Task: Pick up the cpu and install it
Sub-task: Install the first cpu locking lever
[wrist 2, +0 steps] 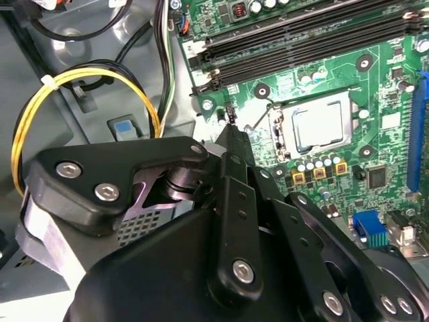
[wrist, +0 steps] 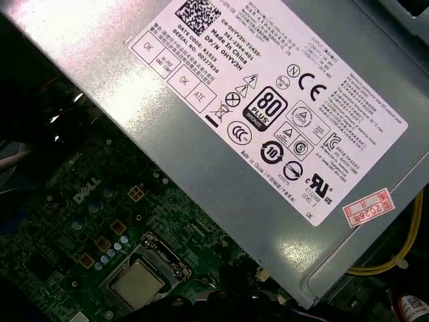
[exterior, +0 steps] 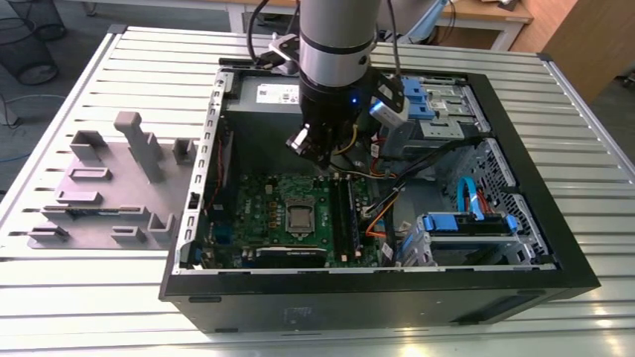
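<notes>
Hanging at twelve o'clock of the cpu, the gripper looked pinched shut and empty; it could bump the wires.

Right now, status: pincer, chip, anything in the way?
Pincer above green motherboard, fingers together, holding nothing. Small silvery square cpu seated in its socket. Yellow cable loop alongside.

Open computer case lying on the slatted surface. Motherboard on the case floor, cpu seated in its socket; memory slots just beside it toward the exterior view's right. Power supply behind the motherboard. Holder blocks outside the case, toward the exterior view's left.
</notes>
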Tool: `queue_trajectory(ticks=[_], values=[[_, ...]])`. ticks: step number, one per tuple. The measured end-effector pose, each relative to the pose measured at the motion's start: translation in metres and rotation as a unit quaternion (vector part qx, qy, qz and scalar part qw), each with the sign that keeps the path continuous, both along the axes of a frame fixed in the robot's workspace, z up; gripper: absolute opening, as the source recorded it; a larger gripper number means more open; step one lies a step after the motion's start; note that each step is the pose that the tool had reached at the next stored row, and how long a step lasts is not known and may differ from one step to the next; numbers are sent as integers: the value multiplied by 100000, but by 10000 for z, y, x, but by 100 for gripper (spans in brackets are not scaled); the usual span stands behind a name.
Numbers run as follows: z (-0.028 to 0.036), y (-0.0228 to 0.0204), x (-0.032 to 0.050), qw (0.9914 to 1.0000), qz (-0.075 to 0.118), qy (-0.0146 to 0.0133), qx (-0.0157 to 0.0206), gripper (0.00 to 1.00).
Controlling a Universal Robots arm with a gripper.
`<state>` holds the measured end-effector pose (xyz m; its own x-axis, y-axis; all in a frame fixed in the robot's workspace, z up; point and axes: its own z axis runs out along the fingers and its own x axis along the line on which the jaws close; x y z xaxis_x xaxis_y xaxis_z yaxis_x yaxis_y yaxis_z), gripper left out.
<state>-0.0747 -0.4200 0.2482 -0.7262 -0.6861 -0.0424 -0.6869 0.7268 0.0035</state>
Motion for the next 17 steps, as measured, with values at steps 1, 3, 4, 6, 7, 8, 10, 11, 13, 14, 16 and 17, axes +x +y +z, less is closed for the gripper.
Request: queue_trajectory(ticks=[1, 3, 4, 6, 7, 8, 10, 11, 13, 14, 16, 17], values=[[-5, 5, 1, 100000, 1, -1, 5, 11], [-17, 9, 2, 100000, 7, -7, 13, 11], [-22, 9, 2, 100000, 3, -2, 4, 11], [-33, 9, 1, 100000, -1, -1, 5, 11], [-38, 9, 1, 100000, 0, -1, 4, 11], [-41, 9, 1, 100000, 3, 0, 0, 11], [-46, 2, 1, 100000, 78, 2, -5, 11], [-48, -6, 1, 100000, 137, -3, 22, 11], [-50, -28, 1, 100000, 231, -5, 40, 11], [-50, -42, 1, 100000, 253, -1, 42, 11], [-50, -74, 0, 100000, 275, 3, 54, 11], [-51, -90, 0, 100000, 281, 1, 59, 11]])
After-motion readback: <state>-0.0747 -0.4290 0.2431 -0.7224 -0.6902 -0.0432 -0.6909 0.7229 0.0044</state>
